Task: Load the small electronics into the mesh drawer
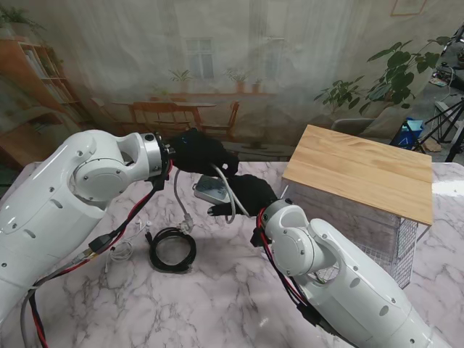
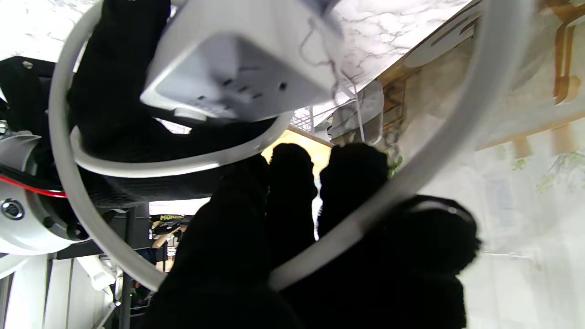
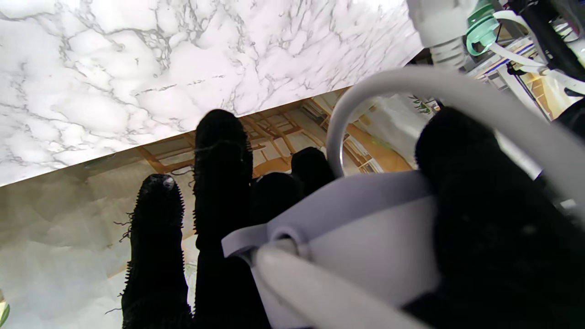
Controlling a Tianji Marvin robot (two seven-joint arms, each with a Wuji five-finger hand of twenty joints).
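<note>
While the white cord is pinched between the curled fingers of the left hand, the power strip is gripped by the right hand, thumb on one side and fingers on the other. Both are held together near the middle of the marble table. A coiled black cable lies nearer to me, left of the strip. The wood-topped mesh drawer stands well apart at the right.

Table white w/ grey marble veins; both hands black (gloved); power strip + its cord white; cable coil black; drawer top pale wood.
</note>
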